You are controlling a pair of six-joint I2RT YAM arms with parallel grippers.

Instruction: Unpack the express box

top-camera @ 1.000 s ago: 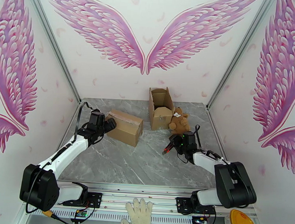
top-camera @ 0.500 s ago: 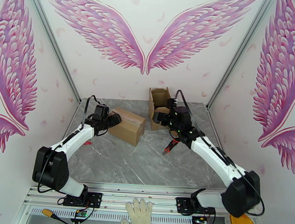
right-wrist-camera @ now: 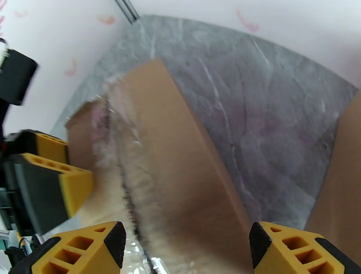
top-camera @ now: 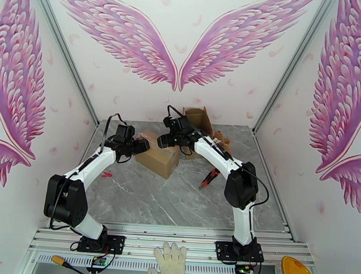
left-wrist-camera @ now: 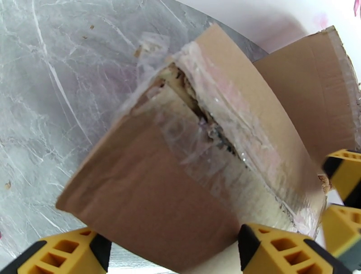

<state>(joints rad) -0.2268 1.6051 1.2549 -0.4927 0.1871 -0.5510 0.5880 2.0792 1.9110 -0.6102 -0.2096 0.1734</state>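
Straddling the taped box (top-camera: 156, 157), our left jaws and right jaws stand wide, gripping nothing; closing unevenly, we could skid it across the tabletop (top-camera: 177, 202).

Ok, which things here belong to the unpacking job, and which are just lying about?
Job: taped box, open box, teddy bear, red cutter.
Lying about: glove, screwdriver, yellow-lidded tub, all near the arm bases.
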